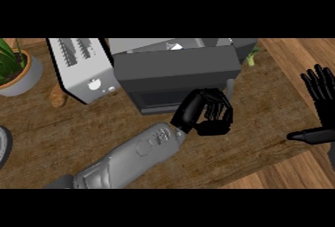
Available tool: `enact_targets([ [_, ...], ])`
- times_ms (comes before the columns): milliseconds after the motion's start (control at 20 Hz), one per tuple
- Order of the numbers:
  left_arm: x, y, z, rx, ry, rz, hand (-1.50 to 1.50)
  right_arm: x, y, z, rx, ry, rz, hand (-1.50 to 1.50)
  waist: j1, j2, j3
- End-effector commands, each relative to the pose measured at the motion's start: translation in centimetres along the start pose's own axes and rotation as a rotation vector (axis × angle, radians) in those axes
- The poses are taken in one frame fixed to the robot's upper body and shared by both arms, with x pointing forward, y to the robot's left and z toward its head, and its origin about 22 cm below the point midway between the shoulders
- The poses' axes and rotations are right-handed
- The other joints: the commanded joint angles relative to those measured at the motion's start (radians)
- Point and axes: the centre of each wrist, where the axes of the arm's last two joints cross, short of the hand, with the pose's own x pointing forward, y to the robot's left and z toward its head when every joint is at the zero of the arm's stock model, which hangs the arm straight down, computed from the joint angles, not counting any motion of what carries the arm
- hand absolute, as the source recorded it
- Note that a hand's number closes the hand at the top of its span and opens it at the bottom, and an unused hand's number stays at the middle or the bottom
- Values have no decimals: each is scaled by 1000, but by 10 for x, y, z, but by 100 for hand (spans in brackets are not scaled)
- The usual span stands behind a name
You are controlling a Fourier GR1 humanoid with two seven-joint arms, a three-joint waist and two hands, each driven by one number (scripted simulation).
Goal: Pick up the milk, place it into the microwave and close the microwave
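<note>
The dark grey microwave [175,71] stands at the counter's back centre, its dark door panel facing me. My left hand [208,113] comes in from the lower left with its fingers curled, and sits against the door's front near its right end, beside a grey handle bar [230,88]. Nothing shows inside that hand. Behind the door's top edge there is a small white shape [175,45]; I cannot tell whether it is the milk. My right hand [319,91] rests open at the right edge, fingers up, away from the microwave.
A white toaster [82,66] stands left of the microwave, with a brown roll [57,98] at its left side. A potted plant [16,71] is at far left, a plate's rim [3,146] below it. The counter's edge [288,155] runs diagonally at right.
</note>
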Motion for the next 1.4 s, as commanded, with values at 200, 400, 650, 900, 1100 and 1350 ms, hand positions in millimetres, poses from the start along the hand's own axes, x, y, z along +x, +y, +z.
enact_targets([
  [200,26,16,-35,72,-34,-24,150,13,7,-26,115,-91,-98,-150,-58,17,4],
  [400,30,22,-43,102,-32,-33,150,22,5,-40,148,-102,-104,-150,-69,29,5],
  [650,43,28,-56,129,-51,-31,150,35,12,-60,223,-133,-136,-150,-91,39,7],
  [900,43,28,-57,152,-57,-34,150,40,23,-70,296,-127,-179,-150,-102,40,8],
  [1100,43,28,-57,171,-57,-29,150,46,25,-74,368,-102,-173,-150,-107,43,8],
  [1350,41,26,-55,176,-53,-34,150,73,46,-102,592,-158,-160,150,-103,38,9],
])
